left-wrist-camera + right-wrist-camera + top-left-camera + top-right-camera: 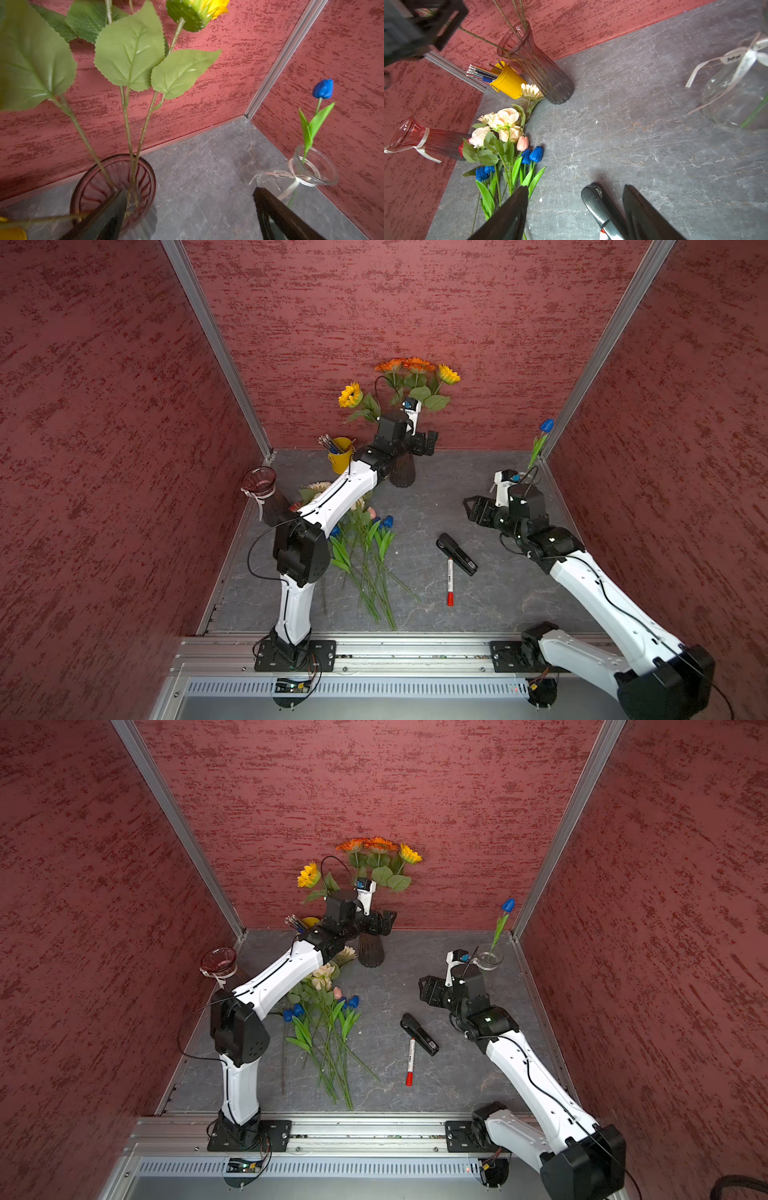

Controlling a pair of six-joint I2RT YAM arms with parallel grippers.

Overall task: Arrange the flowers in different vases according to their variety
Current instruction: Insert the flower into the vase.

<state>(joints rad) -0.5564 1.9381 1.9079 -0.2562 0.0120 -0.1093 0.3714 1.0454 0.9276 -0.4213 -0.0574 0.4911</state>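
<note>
Your left claw (189,192) stands spread wide at the rim of the dark ribbed vase (401,472), with nothing between its fingers (99,216). One finger crosses the vase mouth in the left wrist view. Four sunflowers (409,373) stand in that vase against the back wall (415,302), stems near upright and heads up. One yellow head leans out toward your left arm's side.

Your right claw (576,187) is likewise spread and empty, hovering over the table (436,497). A black object (457,553), possibly a stapler, lies below it beside a red marker (450,583).

One blue tulip (546,425) stands upright in the small clear vase (488,957), in the back corner on your right arm's side. In a top view the right wrist largely hides that vase.

The flared vase (259,483) stands at the table edge by your left arm, its foot hidden behind the elbow.

The loose flowers (365,556) lie flat on the table, stems running toward the near rail and heads toward the back. Your left forearm covers most of the roses (324,975) in the top left view. The right wrist view shows plainest the pink tulip (522,143), a red head (460,149) half hidden against the flared vase, and a cream sunflower (531,91) at the ribbed vase's foot
</note>
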